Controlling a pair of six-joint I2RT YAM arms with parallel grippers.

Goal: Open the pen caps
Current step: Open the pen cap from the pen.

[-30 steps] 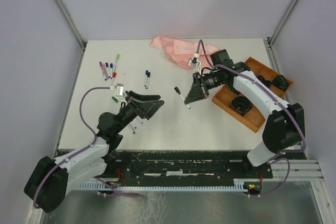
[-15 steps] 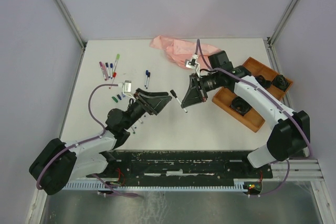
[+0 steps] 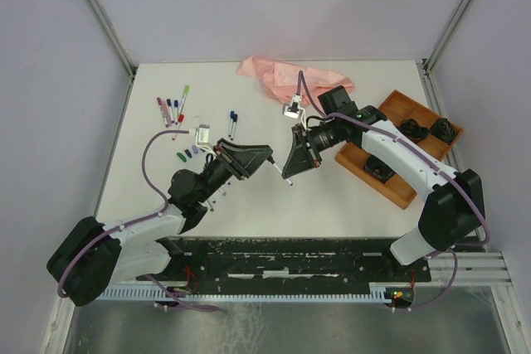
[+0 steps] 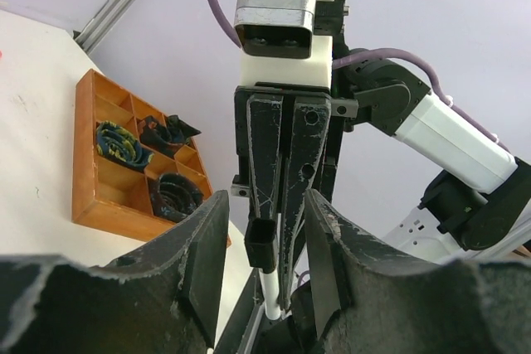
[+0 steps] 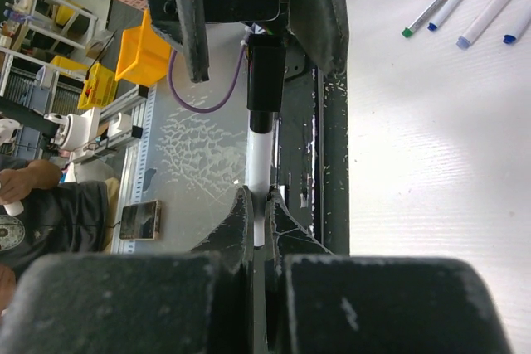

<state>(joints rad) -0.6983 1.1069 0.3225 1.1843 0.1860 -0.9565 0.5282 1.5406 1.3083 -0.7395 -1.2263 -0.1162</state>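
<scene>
Both arms have drawn together above the middle of the bench (image 3: 348, 205), and the left gripper (image 3: 267, 155) has narrowed from wide open. Its fingers (image 4: 203, 271) stand apart on either side of the black cap (image 4: 261, 242), with a gap showing on each side. The right gripper (image 3: 290, 170) has its fingers (image 5: 238, 223) clamped on the white pen barrel (image 5: 260, 163), cap end toward the left arm. Step in hand, as judged: seat the left fingers on the cap. Centre the cap between them, close on the cap only, then pull straight along the pen axis while the right grip holds. Other pens (image 3: 172, 109) lie near the far left corner.
</scene>
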